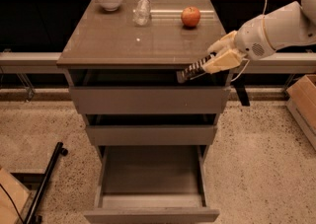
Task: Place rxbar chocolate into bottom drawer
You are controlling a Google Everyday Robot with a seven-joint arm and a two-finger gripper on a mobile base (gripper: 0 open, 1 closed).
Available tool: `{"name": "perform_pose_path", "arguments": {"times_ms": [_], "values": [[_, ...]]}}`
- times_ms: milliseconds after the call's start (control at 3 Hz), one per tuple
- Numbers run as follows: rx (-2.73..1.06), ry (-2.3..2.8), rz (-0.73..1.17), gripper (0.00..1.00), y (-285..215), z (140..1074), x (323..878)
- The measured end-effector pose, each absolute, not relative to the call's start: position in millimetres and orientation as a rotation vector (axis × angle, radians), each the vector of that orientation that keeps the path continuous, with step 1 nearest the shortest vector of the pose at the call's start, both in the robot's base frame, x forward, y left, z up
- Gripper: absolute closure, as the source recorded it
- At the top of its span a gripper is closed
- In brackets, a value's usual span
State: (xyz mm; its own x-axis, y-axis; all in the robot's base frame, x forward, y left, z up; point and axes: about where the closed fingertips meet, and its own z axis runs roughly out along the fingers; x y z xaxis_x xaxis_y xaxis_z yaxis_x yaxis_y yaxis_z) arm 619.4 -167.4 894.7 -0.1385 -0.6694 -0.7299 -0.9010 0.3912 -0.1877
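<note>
The gripper, off the front edge of the worktop, has its jaws closed on one end of the rxbar chocolate, held clear for lowering into the open bottom drawer well below the jaws.

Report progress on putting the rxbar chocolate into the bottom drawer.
Done: the rxbar chocolate is off the cabinet top, clamped by the gripper, jaws shut on it. In hand: the gripper holds it at the top's front right edge. Left: lower it into the open bottom drawer and release.
</note>
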Motion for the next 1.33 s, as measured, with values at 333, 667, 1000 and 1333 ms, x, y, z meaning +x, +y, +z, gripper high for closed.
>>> {"name": "perform_pose_path", "arguments": {"times_ms": [333, 667, 1000, 1333], "values": [[-1.408, 1.908, 0.432, 1.00, -165, 886, 603], [-1.422, 1.892, 0.431, 1.00, -162, 886, 606], [-1.488, 1.931, 0.396, 1.00, -159, 851, 602], [-1.485, 1.978, 0.399, 1.00, -161, 801, 587]]}}
